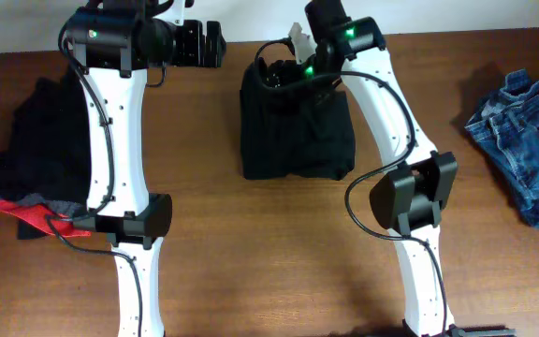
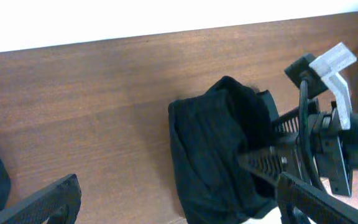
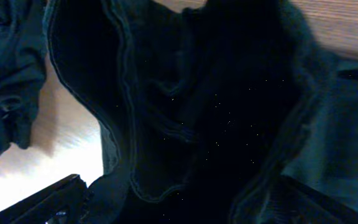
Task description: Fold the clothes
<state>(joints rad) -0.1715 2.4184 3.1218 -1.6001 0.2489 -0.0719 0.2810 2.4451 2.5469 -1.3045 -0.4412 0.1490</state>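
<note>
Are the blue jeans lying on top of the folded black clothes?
No, the blue jeans lie crumpled at the far right, well apart from the folded black garment in the middle.

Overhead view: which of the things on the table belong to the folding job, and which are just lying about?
Part of the job:
- black garment in the middle
- black pile with a red-and-grey edge, far left
- blue denim jeans, far right

Not part of it:
- wooden table, only the work surface; nothing else loose shows
</note>
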